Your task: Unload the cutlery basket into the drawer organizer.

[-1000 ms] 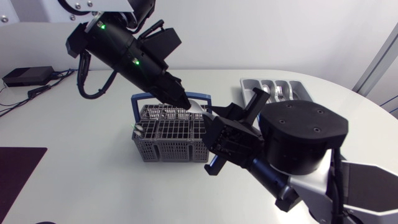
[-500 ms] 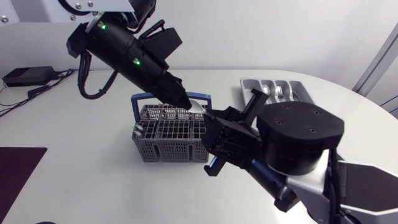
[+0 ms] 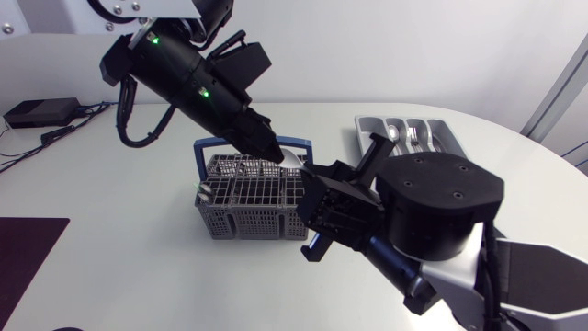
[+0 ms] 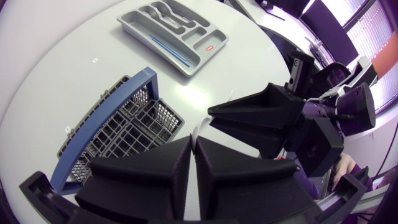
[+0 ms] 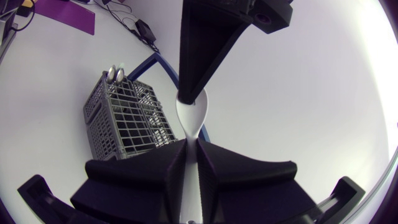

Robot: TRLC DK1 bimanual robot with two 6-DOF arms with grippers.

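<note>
A silver spoon [image 3: 292,156] hangs in the air over the right end of the grey cutlery basket [image 3: 248,198] with its blue handle. My left gripper [image 3: 272,151] comes from the back left and is shut on the bowl end of the spoon [image 5: 191,113]. My right gripper [image 5: 191,143] meets it from the front right, its fingers pressed together on the spoon's handle. In the left wrist view my own gripper [image 4: 193,140] points at the right gripper [image 4: 210,118] just ahead. The grey drawer organizer [image 3: 367,124] lies at the back right.
Several pieces of cutlery [image 5: 114,73] stand in the left end of the basket. Spoons lie in the organizer's compartments [image 3: 406,134], and a thin blue piece [image 4: 169,48] in a long one. A black box with cables [image 3: 40,112] sits back left, a purple mat [image 3: 28,248] front left.
The right gripper's fingers have drawn together around the spoon's handle, and that arm has edged slightly left. The left arm has stayed in place, holding the spoon.
</note>
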